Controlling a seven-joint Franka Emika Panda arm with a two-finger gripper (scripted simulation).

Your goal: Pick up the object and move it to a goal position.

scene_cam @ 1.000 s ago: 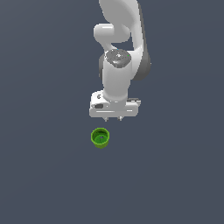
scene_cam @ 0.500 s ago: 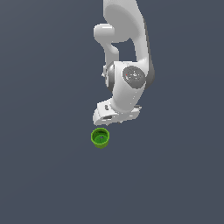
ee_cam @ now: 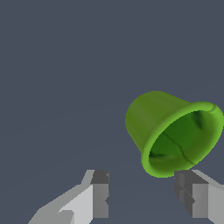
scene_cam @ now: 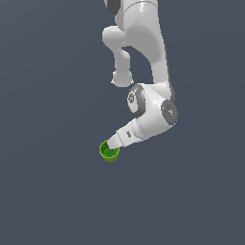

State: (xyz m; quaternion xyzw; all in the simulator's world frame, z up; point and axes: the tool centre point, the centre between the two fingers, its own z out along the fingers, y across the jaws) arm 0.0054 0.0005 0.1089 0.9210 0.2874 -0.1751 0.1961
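Green cup (ee_cam: pixel 173 133) just beyond the spread fingertips (ee_cam: pixel 100 192) of end effector (ee_cam: pixel 144 197)

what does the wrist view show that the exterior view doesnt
Only the wrist view shows the gripper open, its two fingers apart, with the green cup just beyond them, nearer one finger, not between them, and the cup's tapered wall and thick rim up close. Only the exterior view shows the arm bent down, its tip at the cup. Both show the cup on the plain grey floor.
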